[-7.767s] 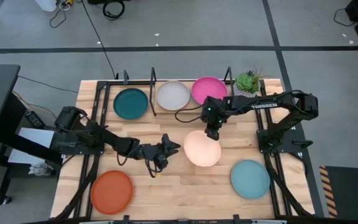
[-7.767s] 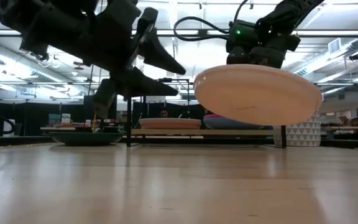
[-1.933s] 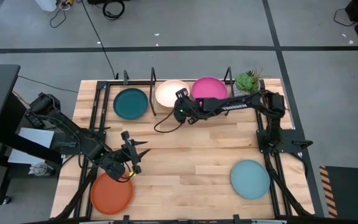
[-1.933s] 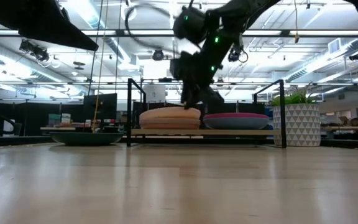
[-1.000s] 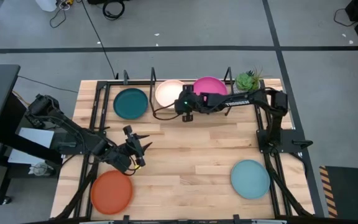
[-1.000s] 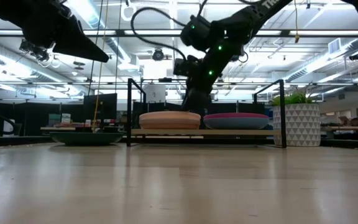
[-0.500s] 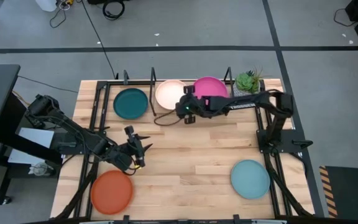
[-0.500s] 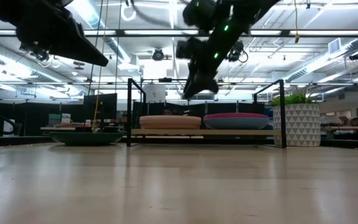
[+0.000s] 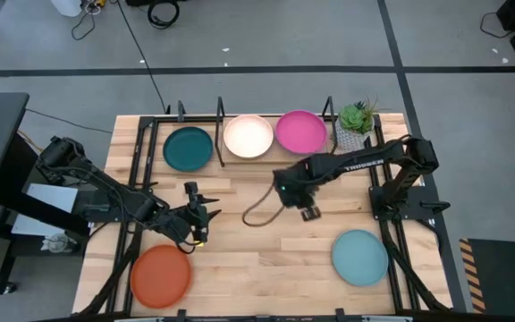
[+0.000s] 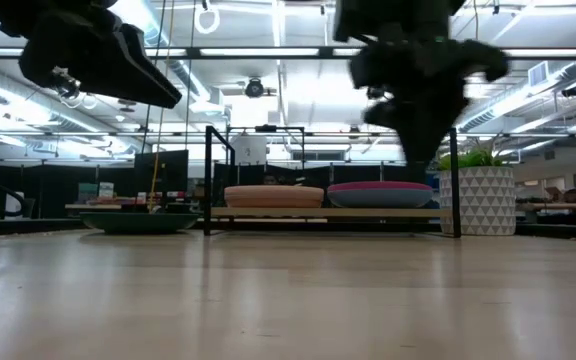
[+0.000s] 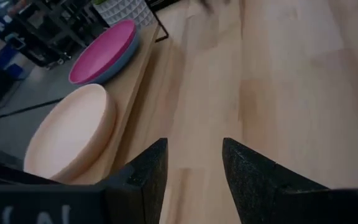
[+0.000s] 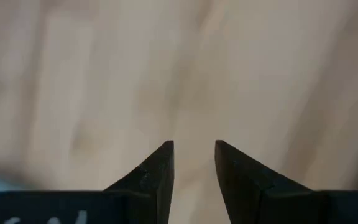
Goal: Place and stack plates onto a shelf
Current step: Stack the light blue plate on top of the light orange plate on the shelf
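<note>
The shelf [image 9: 221,143] stands along the table's far edge. Just left of it lies the dark teal plate [image 9: 189,148]; in it lie the peach-tan plate [image 9: 248,136] on top of a stack, and the magenta plate [image 9: 300,131] over a bluish one [image 11: 118,60]. The orange plate [image 9: 161,275] lies flat at the near left and the light teal plate [image 9: 360,257] at the near right. My right gripper [image 9: 308,213] hovers open over the bare middle of the table, pointing down. My left gripper [image 9: 201,206] hangs open just beyond the orange plate, facing the shelf. The remaining plates are hidden.
A small green plant in a white pot [image 9: 357,119] stands at the shelf's right end. A black cable loops from my right arm over the table [image 9: 256,215]. Bare wood lies between the two near plates and in front of the shelf [image 10: 288,290].
My right gripper has drawn back from the peach-tan plate on the shelf, moving toward the near edge and a little right, and now points down over the table's middle. The peach-tan plate stays on its stack. My left arm has shifted left.
</note>
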Controlling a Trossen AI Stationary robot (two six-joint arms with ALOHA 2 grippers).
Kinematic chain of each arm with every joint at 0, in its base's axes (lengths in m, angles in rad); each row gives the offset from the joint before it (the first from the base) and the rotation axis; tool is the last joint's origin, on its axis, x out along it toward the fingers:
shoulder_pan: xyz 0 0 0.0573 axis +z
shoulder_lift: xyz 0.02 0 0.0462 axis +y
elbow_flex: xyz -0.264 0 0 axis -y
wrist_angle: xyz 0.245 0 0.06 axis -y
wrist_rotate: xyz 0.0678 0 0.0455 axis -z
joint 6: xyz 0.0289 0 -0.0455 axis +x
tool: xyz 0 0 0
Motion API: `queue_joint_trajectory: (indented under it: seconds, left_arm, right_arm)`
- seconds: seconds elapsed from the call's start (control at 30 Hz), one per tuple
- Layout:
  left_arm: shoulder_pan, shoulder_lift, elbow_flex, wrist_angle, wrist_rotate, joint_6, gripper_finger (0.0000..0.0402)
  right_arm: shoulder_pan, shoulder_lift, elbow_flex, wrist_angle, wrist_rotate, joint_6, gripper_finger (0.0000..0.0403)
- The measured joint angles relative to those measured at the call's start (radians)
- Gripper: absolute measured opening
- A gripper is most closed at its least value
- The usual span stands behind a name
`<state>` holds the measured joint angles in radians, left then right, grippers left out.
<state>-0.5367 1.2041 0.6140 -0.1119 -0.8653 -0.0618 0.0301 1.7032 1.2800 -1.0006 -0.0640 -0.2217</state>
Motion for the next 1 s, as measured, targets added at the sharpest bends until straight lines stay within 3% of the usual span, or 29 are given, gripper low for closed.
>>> queue_joint_trajectory:
  seconds: [0.13,0.57,0.83,1.0]
  left_arm:
    - [0.029,0.000,0.000,0.023,0.000,0.086,0.0160]
    - [0.190,0.000,0.000,0.252,0.004,0.413,0.0160]
    - [0.333,0.000,0.000,0.304,0.273,0.451,0.0160]
    - [0.384,0.000,0.000,0.304,0.293,0.451,0.0160]
  right_arm:
    - [0.060,0.000,-0.051,-0.091,-0.043,0.097,0.0122]
    - [0.289,0.000,-0.179,-0.120,-0.114,0.404,0.0122]
    - [0.382,0.001,-0.268,-0.124,-0.096,0.511,0.0122]
    - [0.398,0.001,-0.328,-0.104,-0.095,0.541,0.0122]
